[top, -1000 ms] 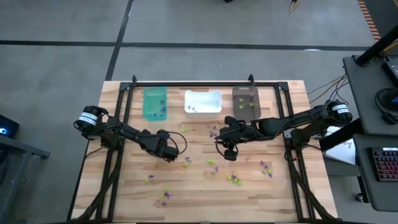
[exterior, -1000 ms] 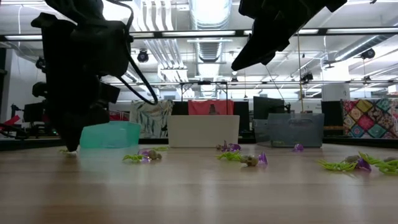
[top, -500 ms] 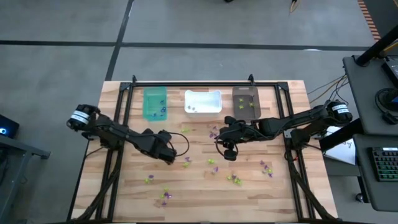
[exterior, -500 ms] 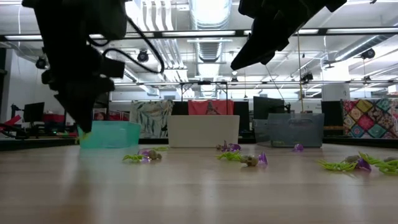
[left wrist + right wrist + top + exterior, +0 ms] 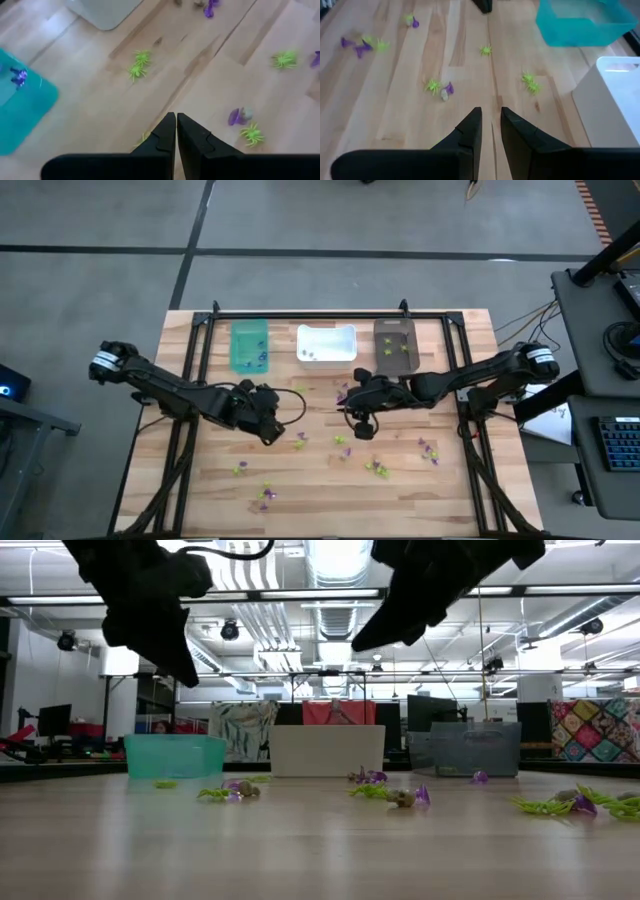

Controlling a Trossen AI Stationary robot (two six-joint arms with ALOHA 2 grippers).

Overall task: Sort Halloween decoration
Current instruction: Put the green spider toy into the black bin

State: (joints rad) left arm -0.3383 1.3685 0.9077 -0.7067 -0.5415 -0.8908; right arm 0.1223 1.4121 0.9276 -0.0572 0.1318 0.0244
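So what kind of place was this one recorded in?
Probably a robotics lab or workshop. The wooden table sits on a bare concrete floor, the low view shows exposed ceiling ducts, and a desk with a keyboard stands beside the rig.

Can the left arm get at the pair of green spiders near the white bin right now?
Probably yes. The left hand hangs shut above bare wood, and the green spiders lie ahead of it with nothing between. The white bin sits just beyond them, not in the way.
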